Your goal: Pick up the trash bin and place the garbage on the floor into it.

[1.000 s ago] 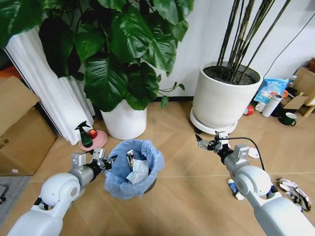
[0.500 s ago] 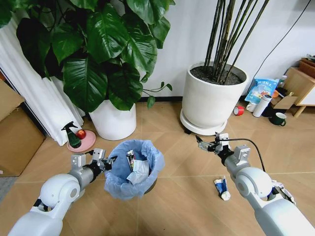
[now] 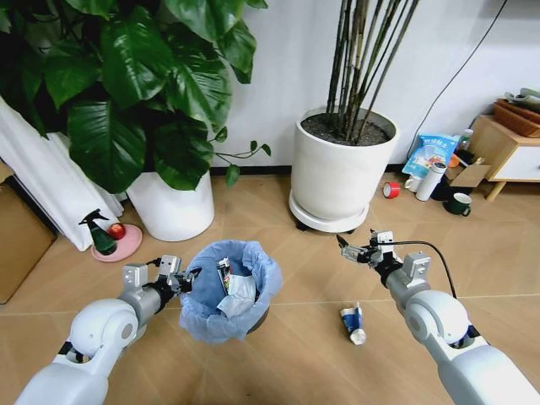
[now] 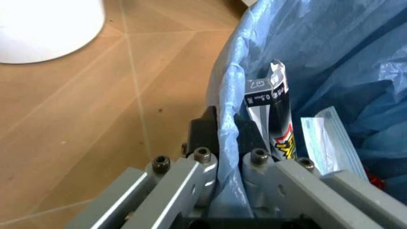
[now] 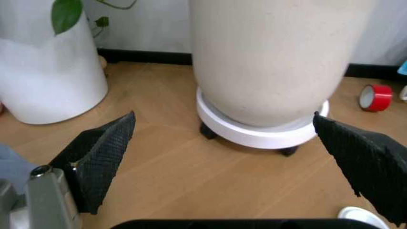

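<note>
The trash bin (image 3: pixel 226 295), a small dark bin lined with a crinkly blue bag, hangs just over the wooden floor (image 3: pixel 287 363). My left gripper (image 3: pixel 186 278) is shut on its rim. In the left wrist view the fingers (image 4: pixel 202 136) pinch the bag's folded edge (image 4: pixel 226 119). A dark printed packet (image 4: pixel 275 119) and a pale wrapper (image 4: pixel 330 145) lie inside. My right gripper (image 3: pixel 348 251) is open in the air, with its fingers (image 5: pixel 102 155) wide apart and nothing between them. One piece of garbage, a thin tube (image 3: pixel 352 323), lies on the floor below that arm.
A large white pot (image 3: pixel 342 173) on a wheeled saucer stands ahead, and a second white pot (image 3: pixel 173 207) with a leafy plant is to the left. A spray bottle on a pink dish (image 3: pixel 108 240) sits far left. A red tape roll (image 3: pixel 391 190), cups and a low shelf (image 3: pixel 506 139) are at the right.
The camera has swung to the right, so the whole scene has slid left in the picture. Both grippers hold the same pose, the left one still on the bin's rim.
</note>
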Robot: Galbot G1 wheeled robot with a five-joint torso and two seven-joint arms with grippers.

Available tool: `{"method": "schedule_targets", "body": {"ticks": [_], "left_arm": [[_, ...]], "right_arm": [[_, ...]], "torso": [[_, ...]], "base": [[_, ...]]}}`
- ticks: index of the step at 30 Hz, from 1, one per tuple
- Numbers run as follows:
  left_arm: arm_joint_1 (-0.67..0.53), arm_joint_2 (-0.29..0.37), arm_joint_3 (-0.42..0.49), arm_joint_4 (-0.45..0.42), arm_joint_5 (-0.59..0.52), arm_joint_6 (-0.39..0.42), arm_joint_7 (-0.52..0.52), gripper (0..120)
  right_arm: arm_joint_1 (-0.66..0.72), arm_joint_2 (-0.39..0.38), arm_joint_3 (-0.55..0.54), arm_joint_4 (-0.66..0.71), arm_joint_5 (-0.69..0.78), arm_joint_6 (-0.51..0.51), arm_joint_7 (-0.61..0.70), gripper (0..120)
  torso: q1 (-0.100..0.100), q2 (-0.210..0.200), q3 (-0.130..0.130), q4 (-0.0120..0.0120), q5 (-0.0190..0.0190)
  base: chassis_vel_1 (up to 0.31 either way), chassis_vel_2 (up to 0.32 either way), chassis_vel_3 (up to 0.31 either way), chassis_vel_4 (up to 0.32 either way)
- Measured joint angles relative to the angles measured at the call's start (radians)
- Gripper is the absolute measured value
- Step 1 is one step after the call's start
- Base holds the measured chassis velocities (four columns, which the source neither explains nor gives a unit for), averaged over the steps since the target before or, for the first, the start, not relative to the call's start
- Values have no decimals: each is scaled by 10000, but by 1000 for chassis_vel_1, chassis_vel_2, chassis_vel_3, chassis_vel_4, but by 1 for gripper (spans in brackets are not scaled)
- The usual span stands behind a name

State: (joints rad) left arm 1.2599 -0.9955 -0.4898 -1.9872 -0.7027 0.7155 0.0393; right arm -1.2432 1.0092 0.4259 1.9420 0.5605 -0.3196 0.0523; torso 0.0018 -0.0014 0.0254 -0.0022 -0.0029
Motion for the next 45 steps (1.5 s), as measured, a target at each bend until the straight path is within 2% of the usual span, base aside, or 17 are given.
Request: {"method": "schedule_targets", "body": {"ticks": [30,35,40,45], "left_arm": [[-6,-103,-19,37,5,-63,-65,0],[-112,-130,-286,261,-26,-150,-158,0],[-197,121,-557,423,-176,-141,-59,0],[-278,207,-670,507,-285,-113,-35,0]], "right_arm": [[-125,2,-9,-212,-123,227,-102,100],[-464,-215,-22,-362,-253,314,-944,100],[-1025,-657,-246,-747,-235,410,-2561,100],[-935,-825,-1084,-1126,-194,413,-2782,100]], "torso": [[0,0,0,-1,1],[0,-1,0,-3,2],[0,0,-1,0,-2],[0,-1,0,-1,-5]], "base": [[-163,-162,163,161],[-106,-118,102,99],[-14,-9,9,10],[28,31,-14,-15]]}}
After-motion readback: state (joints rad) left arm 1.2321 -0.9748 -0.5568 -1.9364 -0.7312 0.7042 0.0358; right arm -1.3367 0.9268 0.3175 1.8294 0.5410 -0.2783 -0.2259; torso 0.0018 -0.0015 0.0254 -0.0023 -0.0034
